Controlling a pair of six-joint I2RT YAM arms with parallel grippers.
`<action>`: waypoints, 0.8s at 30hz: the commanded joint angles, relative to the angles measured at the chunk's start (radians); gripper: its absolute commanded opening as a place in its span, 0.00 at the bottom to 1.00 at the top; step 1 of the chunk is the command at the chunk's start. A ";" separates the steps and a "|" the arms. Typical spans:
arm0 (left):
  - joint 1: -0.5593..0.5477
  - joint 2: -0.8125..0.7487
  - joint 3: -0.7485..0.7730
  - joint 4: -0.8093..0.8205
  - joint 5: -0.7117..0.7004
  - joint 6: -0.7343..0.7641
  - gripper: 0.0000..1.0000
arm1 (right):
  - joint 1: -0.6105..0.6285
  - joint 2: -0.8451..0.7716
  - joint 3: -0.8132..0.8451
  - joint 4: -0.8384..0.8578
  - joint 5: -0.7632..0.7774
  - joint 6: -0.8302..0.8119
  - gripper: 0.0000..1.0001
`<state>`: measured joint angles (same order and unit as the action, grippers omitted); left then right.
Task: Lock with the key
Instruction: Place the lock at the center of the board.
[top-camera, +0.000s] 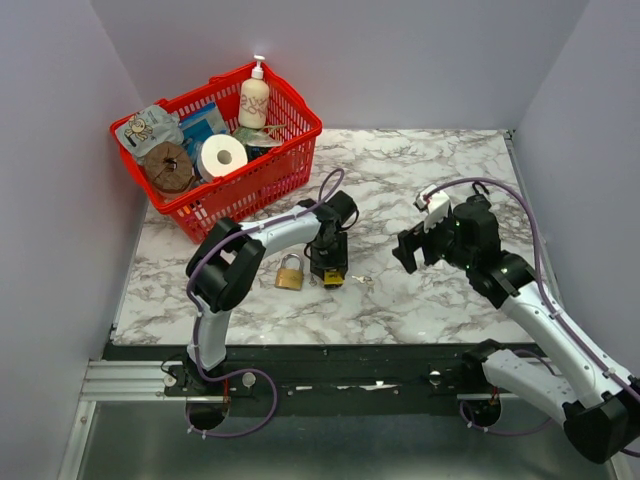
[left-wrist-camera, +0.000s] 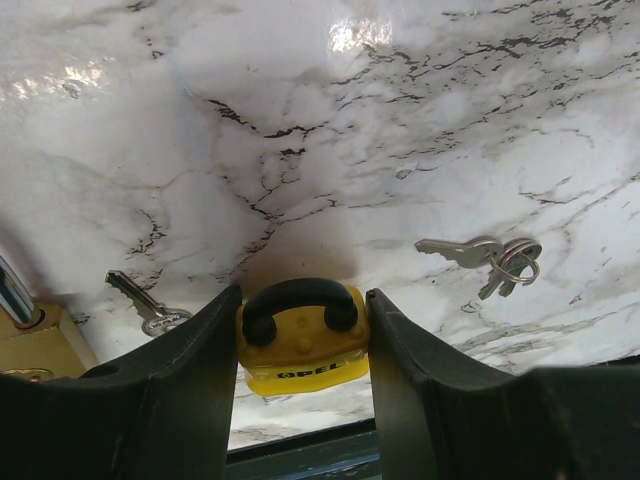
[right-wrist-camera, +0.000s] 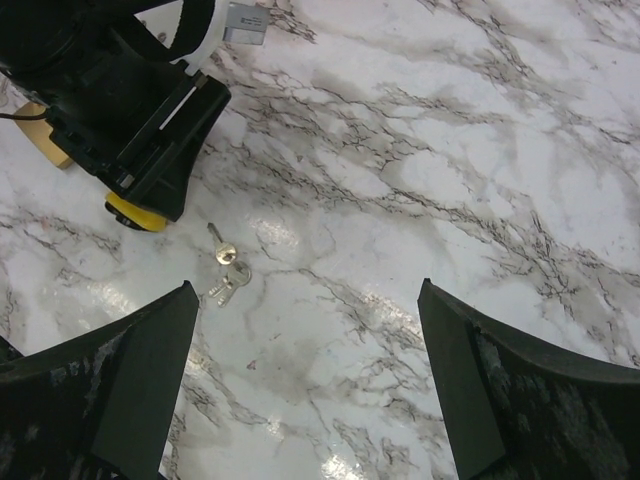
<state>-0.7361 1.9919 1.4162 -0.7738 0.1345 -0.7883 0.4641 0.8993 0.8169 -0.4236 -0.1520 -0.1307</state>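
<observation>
the yellow padlock (left-wrist-camera: 303, 340) sits pinched between the two fingers of the left gripper (left-wrist-camera: 303, 296), its black shackle pointing away from the wrist, near the middle of the marble table (top-camera: 430, 170); whether it rests on the surface cannot be told. a small bunch of keys on a ring (left-wrist-camera: 490, 258) lies loose on the table just right of it, and a single key (left-wrist-camera: 145, 305) lies to its left, beside a brass padlock (top-camera: 290, 273). a red basket (top-camera: 265, 178) of household goods stands at the far left corner, well apart. the left arm folds at the elbow and reaches rightward, wrist tipped down at the table. the right gripper (right-wrist-camera: 310, 380) hangs above the table facing the keys, fingers spread wide and holding nothing.
</observation>
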 joint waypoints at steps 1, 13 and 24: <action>-0.023 0.038 0.009 0.008 0.001 -0.026 0.49 | -0.018 0.019 0.041 -0.033 -0.023 0.009 1.00; -0.017 -0.022 0.027 0.001 -0.049 0.011 0.85 | -0.142 0.092 0.094 -0.072 -0.113 0.006 1.00; 0.012 -0.338 0.000 0.169 -0.062 0.213 0.99 | -0.646 0.518 0.376 -0.181 -0.299 -0.191 1.00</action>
<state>-0.7277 1.7870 1.4239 -0.7086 0.0978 -0.6945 -0.0551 1.2675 1.0691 -0.5289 -0.3988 -0.2321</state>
